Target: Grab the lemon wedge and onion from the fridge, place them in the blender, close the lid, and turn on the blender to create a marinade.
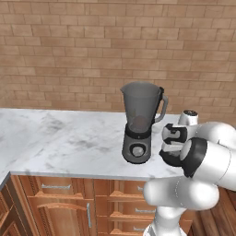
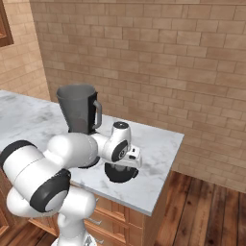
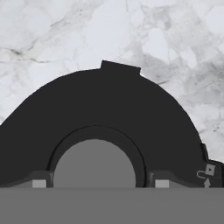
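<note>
The pincer (image 3: pixel 99 183) hangs low over the lid (image 3: pixel 100 109), its two finger tips (image 3: pixel 38 180) spread wide to either side of the lid's grey centre knob (image 3: pixel 94 164) without pressing it. The dark round lid lies flat on the marble worktop (image 2: pixel 153 139), just right of the blender (image 1: pixel 139 120). The blender's jug stands uncovered farther back. No writing can be read.
</note>
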Controlling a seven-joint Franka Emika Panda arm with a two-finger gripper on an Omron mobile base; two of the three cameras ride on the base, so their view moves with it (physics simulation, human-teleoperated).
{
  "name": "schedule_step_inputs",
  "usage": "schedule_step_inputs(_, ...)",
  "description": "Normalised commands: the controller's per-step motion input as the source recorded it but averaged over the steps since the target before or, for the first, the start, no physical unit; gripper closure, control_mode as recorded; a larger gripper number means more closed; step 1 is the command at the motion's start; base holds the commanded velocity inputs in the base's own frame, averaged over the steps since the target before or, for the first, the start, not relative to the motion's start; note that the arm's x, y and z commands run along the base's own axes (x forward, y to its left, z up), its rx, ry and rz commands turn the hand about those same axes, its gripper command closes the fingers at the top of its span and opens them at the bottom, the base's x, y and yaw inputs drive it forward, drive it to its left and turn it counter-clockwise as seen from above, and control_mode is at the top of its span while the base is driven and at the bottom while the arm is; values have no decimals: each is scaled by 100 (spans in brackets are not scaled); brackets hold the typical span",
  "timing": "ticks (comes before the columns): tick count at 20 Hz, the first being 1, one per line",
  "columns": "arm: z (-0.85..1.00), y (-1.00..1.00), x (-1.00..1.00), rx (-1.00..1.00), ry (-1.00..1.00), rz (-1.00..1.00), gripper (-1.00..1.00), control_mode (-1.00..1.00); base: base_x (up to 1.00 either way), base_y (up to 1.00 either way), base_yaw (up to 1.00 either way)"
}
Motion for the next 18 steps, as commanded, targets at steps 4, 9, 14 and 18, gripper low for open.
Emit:
schedule_step_inputs(4,-6,-1,0,0,-1,0,100,-100,0,0,0)
schedule_step_inputs(9,20,-3,-12,1,0,1,100,-100,0,0,0)
schedule_step_inputs(14,85,-2,-12,0,-6,-5,100,-100,0,0,0)
schedule_step_inputs(18,100,-6,-26,0,-15,-7,100,-100,0,0,0)
